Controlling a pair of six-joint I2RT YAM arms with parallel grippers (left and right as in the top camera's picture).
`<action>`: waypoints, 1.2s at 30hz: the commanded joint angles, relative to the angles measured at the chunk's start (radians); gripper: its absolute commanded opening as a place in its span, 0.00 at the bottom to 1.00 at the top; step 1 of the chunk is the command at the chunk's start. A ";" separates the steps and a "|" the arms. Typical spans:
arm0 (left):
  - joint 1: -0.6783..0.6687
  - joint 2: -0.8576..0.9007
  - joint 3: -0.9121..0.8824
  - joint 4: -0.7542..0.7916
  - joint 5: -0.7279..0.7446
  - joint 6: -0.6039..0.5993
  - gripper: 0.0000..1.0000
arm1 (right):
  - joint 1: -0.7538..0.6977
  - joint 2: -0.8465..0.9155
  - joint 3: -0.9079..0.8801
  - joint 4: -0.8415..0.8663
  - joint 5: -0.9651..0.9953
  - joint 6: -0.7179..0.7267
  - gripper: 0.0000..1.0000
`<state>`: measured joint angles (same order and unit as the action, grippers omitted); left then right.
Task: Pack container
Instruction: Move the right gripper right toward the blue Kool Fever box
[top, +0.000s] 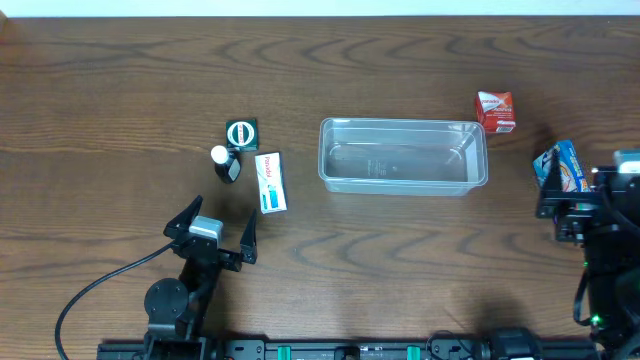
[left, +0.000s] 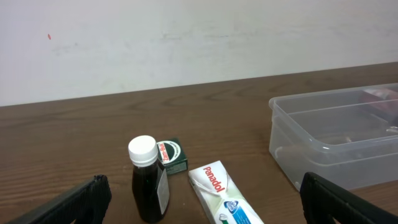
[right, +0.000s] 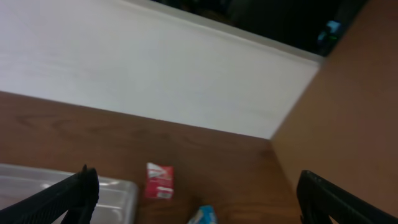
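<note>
Container (top: 403, 155) sits mid-bench (top: 120, 70), upright, apparently empty. Left of it, clustered: dark bottle (top: 226, 163), green box (top: 241, 132), white-and-blue box (top: 271, 182). Red box (top: 495, 111) lies just off its far right corner. Blue box (top: 562, 167) lies right of it, by the right tool (right: 196, 175); contact unclear. Left tool (top: 220, 215), near-left of container, spread wide, holding nothing. Right tool also spread wide.

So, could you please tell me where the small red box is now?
In the overhead view, the red box sits on the robot's right side, by the far right corner of the container; the blue box lies further right.
</note>
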<state>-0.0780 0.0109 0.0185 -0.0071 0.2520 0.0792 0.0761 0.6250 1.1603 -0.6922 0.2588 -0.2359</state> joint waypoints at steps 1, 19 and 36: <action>0.008 -0.007 -0.014 -0.038 0.017 0.007 0.98 | -0.068 0.003 0.025 -0.014 0.000 -0.033 0.99; 0.008 -0.007 -0.014 -0.038 0.017 0.007 0.98 | -0.537 0.384 0.039 -0.050 -0.462 -0.117 0.99; 0.008 -0.007 -0.014 -0.038 0.017 0.007 0.98 | -0.713 0.901 0.212 -0.220 -0.456 -0.116 0.99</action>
<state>-0.0780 0.0109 0.0193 -0.0078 0.2520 0.0792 -0.6292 1.5105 1.3468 -0.9104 -0.2001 -0.3550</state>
